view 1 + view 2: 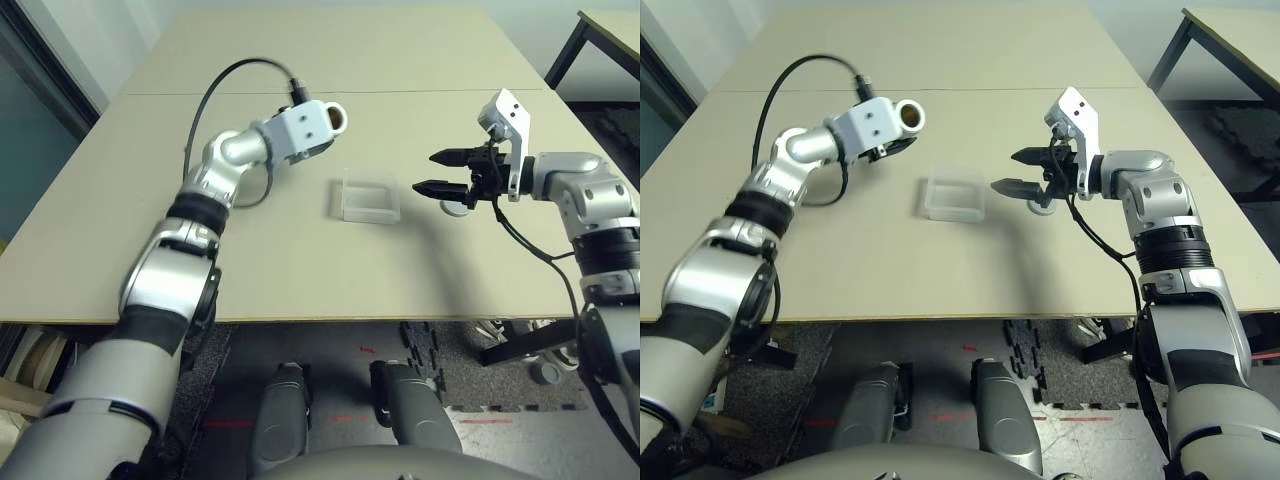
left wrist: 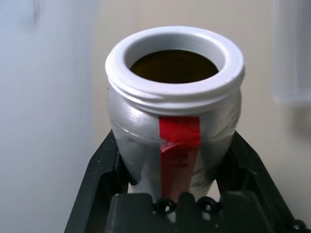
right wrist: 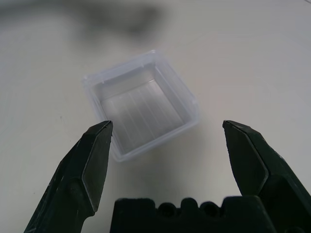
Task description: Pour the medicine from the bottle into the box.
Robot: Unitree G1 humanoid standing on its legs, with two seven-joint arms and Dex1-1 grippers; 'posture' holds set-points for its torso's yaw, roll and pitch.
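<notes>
My left end effector (image 2: 172,179) grips the bottle (image 2: 177,141). My right end effector (image 3: 167,126) stands open near the clear box (image 3: 141,107).

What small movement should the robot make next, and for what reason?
Probably the left tool should carry the bottle toward the robot's right, until its mouth is above the box, before tilting more. The bottle is uncapped and gripped, but it is still to the left of the box, which looks empty.
</notes>
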